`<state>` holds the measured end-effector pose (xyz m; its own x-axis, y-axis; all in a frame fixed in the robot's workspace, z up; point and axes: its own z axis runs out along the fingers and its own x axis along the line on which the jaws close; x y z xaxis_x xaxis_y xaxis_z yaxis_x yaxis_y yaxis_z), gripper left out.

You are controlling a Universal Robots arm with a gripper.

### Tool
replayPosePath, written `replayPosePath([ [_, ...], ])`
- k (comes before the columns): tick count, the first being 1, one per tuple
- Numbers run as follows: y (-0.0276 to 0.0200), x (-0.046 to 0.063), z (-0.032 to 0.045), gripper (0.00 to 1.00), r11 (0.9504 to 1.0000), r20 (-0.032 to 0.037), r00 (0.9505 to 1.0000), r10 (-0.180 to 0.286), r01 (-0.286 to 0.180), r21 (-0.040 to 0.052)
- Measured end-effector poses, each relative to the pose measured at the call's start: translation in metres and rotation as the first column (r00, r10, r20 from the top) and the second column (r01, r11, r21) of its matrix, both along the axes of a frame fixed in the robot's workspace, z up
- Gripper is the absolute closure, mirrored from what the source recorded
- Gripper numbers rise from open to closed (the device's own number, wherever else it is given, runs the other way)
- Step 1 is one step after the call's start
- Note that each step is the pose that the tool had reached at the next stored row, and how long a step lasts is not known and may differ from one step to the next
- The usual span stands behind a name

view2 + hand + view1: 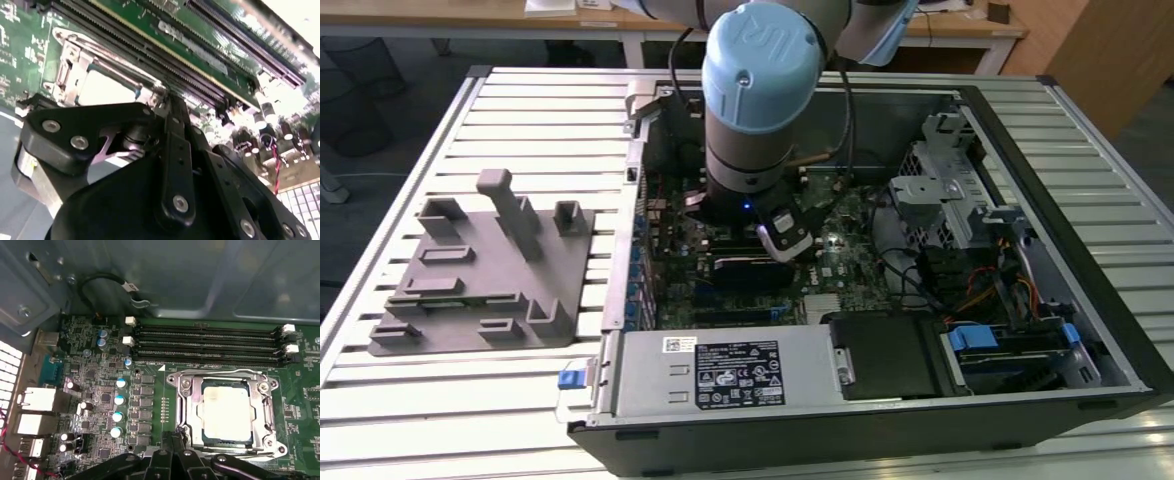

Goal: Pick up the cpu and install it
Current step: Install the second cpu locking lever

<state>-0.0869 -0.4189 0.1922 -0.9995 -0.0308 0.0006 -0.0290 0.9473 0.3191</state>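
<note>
With the cpu [226, 411] already lying flat inside the socket frame [185, 410], your pincer [172, 436] at that frame's edge looks clenched and empty, so lift straight off without nudging it.

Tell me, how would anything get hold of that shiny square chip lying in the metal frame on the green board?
Probably from straight above. The cpu lies flat in the socket frame, which walls in its edges, so a sideways approach looks blocked. Its broad, smooth top is the free surface; failing that, two opposite edges, if the fingers fit inside the frame. The gripper sits close beside the frame.
</note>
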Motion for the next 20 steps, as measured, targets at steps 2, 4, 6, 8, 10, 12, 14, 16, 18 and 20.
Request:
replayPosePath([
  [2, 0.0001, 0.0, 0.0043, 0.89, 1.0, 0.0001, 1.0, 0.0, 0.0, -0.0011],
  [4, 0.0001, 0.0, 0.0089, 0.89, 1.0, 0.0001, 1.0, 0.0, 0.0, -0.002],
  [6, 0.0001, 0.0, 0.0132, 0.89, 1.0, 0.0001, 1.0, 0.0, 0.0, -0.0023],
  [8, 0.0001, 0.0, 0.0187, 0.89, 1.0, 0.0001, 1.0, 0.0, 0.0, -0.0023],
  [10, 0.0001, 0.0, 0.0244, 0.89, 1.0, 0.0002, 1.0, 0.0, 0.0, -0.0023],
  [12, 0.0001, 0.0, 0.0278, 0.89, 1.0, 0.0001, 1.0, 0.0, 0.0, -0.0023],
  [14, 0.0001, 0.0, 0.0299, 0.89, 1.0, 0.0001, 1.0, 0.0, 0.0, -0.0023],
  [16, 0.0001, 0.0, 0.0322, 0.89, 1.0, 0.0001, 1.0, 0.0, 0.0, -0.0023],
  [18, 0.0001, 0.0, 0.0343, 0.89, 1.0, 0.0001, 1.0, 0.0, 0.0, -0.0024],
  [20, 0.0001, 0.0, 0.0344, 0.89, 1.0, 0.0002, 1.0, 0.0, 0.0, -0.0021],
])
